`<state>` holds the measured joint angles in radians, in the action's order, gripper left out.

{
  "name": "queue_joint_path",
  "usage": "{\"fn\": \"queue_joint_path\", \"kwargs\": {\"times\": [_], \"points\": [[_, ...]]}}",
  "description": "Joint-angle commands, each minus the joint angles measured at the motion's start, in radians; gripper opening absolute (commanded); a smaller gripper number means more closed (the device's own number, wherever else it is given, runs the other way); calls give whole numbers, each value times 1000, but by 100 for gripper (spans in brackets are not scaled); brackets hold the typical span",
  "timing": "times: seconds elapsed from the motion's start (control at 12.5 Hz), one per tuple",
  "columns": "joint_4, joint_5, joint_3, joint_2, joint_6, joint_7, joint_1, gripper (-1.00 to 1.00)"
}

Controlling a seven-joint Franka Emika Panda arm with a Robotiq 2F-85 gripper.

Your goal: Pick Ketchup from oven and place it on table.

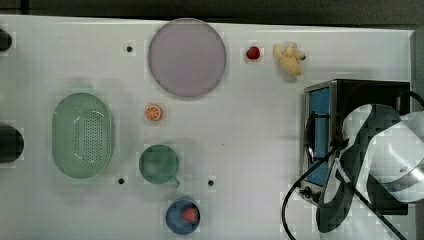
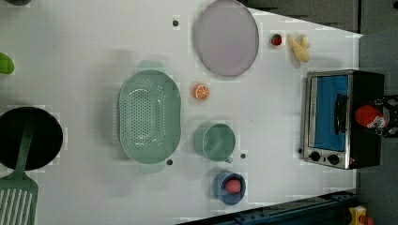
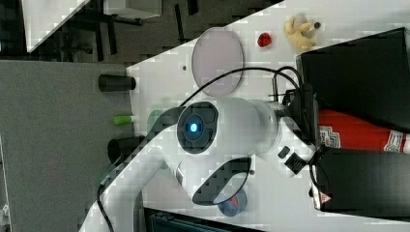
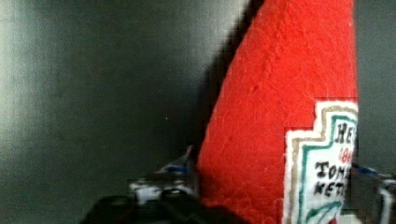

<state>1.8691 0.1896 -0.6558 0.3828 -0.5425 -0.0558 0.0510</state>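
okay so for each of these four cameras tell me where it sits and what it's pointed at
Top view: overhead, over the table; arm over the oven.
Left view: high, angled; the ketchup on the oven's top.
Right view: high, behind the arm, ketchup ahead.
Wrist view: on the wrist, close on the ketchup, between the pincer fingers.
Top and left views share the purple plate.

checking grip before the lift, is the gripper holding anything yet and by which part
Cannot be told for sure. The gripper has a finger on each side of the ketchup at its labelled body, on top of the oven, but a firm hold is not visible.
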Motion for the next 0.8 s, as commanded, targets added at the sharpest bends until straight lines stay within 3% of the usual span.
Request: {"fn": "queue_joint_path", "kwargs": {"times": [0.08,0.4,0.64,0.8], "points": [[-4,33,-23,-49,-5,5,18,21],[-91,-17,-21,-96,31,6,-3,21],[-227,-78,5,-193,265,7,-66,21],[-256,-79,104,-276,431,7,-128,21]]}}
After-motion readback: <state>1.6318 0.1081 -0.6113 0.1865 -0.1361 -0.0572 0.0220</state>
